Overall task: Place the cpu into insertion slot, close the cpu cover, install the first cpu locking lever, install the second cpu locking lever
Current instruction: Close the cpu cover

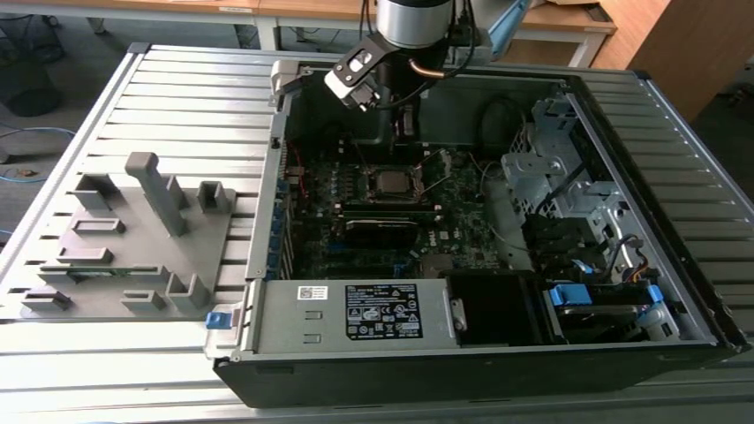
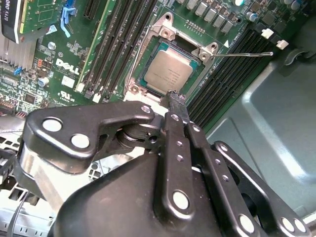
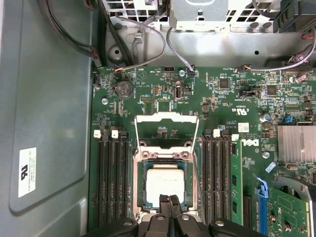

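Observation:
The cpu lies flat in its socket on the green motherboard, its dull metal top also plain in the second wrist view. The cpu cover, a silvery frame with an open window, stands swung up off the socket on the side away from my fingers. My gripper is shut with nothing between its fingers, its tips just above the socket's near edge. In the exterior view the gripper hangs inside the open computer case above the socket. A thin wire locking lever sticks out, released.
Memory slots flank the socket on both sides. Cables loop near the case wall. A drive cage stands at the exterior view's right and a power supply at the front. A grey fixture block sits outside the case, left.

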